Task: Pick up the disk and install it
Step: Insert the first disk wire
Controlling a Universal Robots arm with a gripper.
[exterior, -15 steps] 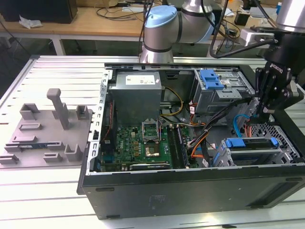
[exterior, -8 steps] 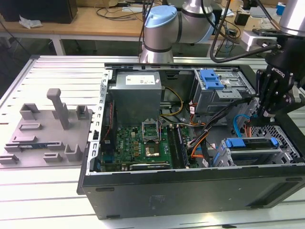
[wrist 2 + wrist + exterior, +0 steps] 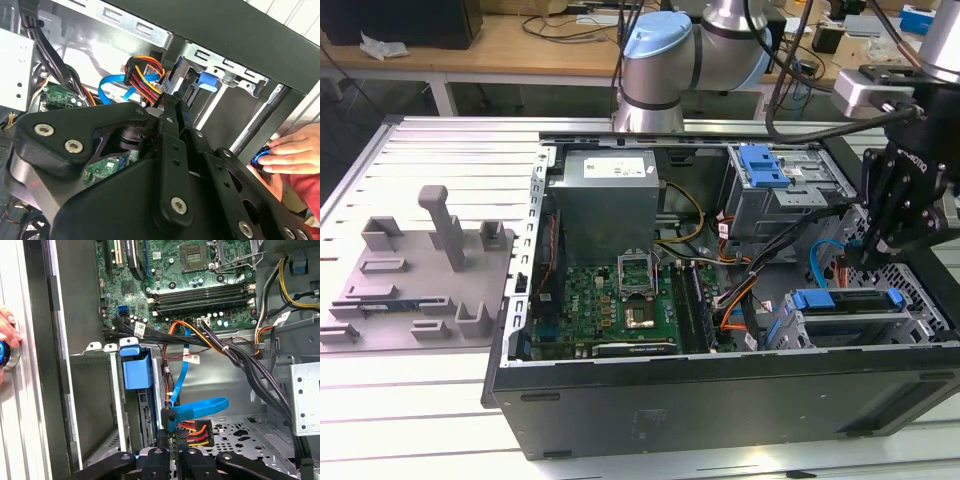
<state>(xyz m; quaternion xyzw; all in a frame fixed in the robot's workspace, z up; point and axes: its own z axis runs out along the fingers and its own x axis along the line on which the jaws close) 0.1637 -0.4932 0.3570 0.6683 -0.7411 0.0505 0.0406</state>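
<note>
Entry: disk install, seating check.

My hand (image 3: 865, 258) hangs inside the open computer case (image 3: 720, 400). In the second wrist view its fingertips (image 3: 169, 102) look drawn together, with nothing of the disk between them.

The disk (image 3: 817, 300) is not in my grip. It sits in the drive cage (image 3: 865, 335) just below and beside my hand, with its blue bracket end facing up.

The blue data cable (image 3: 200, 407) and the power plug (image 3: 196, 432) lie right at my fingertips.

Judgement: the disk looks seated, but I cannot tell if it is fully home.
- Any press goes square on the bracket, along the rails, never at a slant.
- Keep off the wires; a snag would drag the plug.
- A person's fingers (image 3: 295, 150) are nearby, beyond the case edge, so I move slowly.
</note>
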